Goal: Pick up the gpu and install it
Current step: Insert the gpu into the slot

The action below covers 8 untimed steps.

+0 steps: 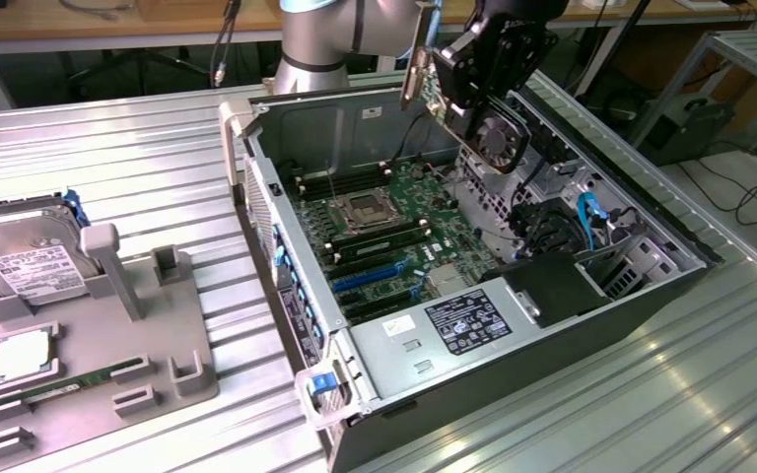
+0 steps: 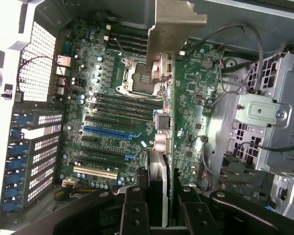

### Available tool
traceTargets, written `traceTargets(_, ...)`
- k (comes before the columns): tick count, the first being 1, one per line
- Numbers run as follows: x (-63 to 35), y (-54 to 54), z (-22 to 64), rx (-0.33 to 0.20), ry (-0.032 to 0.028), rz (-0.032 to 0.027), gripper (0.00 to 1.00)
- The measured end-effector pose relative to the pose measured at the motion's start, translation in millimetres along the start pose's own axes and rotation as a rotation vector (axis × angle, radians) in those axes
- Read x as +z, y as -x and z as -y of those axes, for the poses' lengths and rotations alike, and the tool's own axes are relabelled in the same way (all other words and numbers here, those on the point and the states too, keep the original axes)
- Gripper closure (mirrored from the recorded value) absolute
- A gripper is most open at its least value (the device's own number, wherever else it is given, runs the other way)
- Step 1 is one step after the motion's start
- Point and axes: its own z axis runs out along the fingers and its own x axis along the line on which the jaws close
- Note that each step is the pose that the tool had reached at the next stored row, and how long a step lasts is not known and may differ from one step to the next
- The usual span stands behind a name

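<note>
Gripper [image 1: 484, 84] fingers [image 2: 131, 208] partly closed, clamped on gpu [image 2: 162, 127] card edges. Gpu upright, in air above motherboard [image 1: 398, 236], toward far end of open computer case [image 1: 253, 197]. Handling judgement: light, stiff, thin, fragile. Hold bare board edges; avoid fan [image 1: 500, 138] and bracket [image 2: 175, 24].

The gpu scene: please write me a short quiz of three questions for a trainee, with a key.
1. True or false: the claw holds the gpu above the open computer case.
2. Where is the hard drive? A: inside the case. B: on the grey holder at the exterior view's left. C: in the claw.
3. Is the gpu seated in a motherboard slot?
Key: 1 true; 2 B; 3 no.
</note>
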Motion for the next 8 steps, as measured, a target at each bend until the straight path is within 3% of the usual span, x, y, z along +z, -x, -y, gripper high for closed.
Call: traceTargets(8,0.0,0.0,0.0,-0.078,0.0018,-0.0008,0.72)
